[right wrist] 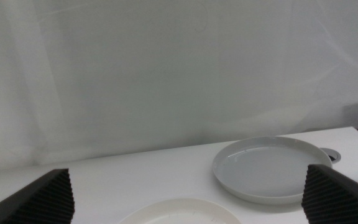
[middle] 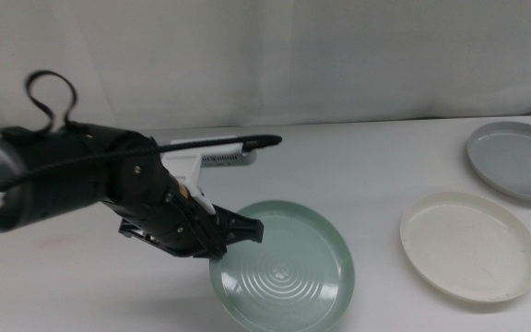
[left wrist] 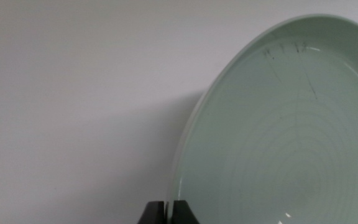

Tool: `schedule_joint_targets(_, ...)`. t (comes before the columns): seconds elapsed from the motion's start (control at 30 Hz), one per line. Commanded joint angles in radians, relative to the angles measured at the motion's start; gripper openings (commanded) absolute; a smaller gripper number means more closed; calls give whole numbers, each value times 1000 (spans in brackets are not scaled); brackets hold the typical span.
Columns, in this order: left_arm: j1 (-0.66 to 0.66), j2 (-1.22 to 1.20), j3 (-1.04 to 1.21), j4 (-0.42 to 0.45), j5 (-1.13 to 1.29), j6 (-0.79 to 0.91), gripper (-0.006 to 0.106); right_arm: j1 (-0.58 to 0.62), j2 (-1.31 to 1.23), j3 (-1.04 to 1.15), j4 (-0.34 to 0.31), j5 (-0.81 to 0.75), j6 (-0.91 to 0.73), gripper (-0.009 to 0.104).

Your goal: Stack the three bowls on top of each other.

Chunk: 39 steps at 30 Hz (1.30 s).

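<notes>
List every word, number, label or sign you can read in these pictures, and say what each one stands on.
No text can be read in any view.
Green bowl: a few faint dark marks near its inner rim in the left wrist view, too blurred to read; the left end effector grips this bowl's rim.
White bowl: no marking.
Grey bowl: no marking.
Right end effector: open, no label visible.

The mint green bowl (middle: 289,272), shallow with ringed ridges inside, sits tilted near the front of the surface, its left rim raised. The cream white bowl (middle: 468,245) lies flat well to its right, and the light grey bowl (middle: 516,160) lies just behind that.
</notes>
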Motion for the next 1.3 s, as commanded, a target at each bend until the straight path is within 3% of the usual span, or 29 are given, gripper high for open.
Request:
schedule_joint_targets(0.0, -7, 39, -6, -1, -35, -15, -3, 4, -5, 41, -2, -8, -4, 103)
schedule_joint_targets(0.2, -7, 123, -6, 60, -38, -44, -3, 4, -5, 41, -2, -8, -4, 103)
schedule_joint_targets(0.63, -7, 169, -6, 90, -56, -58, 0, 4, -5, 41, -2, -8, -4, 103)
schedule_joint_targets(0.73, -7, 169, -6, 90, -67, -60, 12, 4, -5, 41, -2, -8, -4, 103)
schedule_joint_targets(0.8, -7, 169, -6, 90, -74, -60, 30, 4, -5, 41, -2, -8, -4, 103)
schedule_joint_targets(0.83, -7, 169, -6, 90, -78, -60, 57, 4, -5, 41, -2, -8, -4, 103)
schedule_joint_targets(0.87, -7, 169, -6, 90, -78, -60, 73, 4, -5, 41, -2, -8, -4, 103)
schedule_joint_targets(0.9, -7, 169, -6, 93, -78, -58, 87, 4, -5, 41, -2, -8, -4, 103)
schedule_joint_targets(0.93, -7, 169, -6, 106, -78, -58, 93, 4, -5, 41, -2, -8, -4, 103)
schedule_joint_targets(1.07, -7, 153, -6, 117, -85, -34, 90, 4, -5, 41, -2, -8, -4, 103)
schedule_joint_targets(1.27, 7, 60, -6, 221, -129, -34, 90, 4, -5, 41, -2, -8, -4, 103)
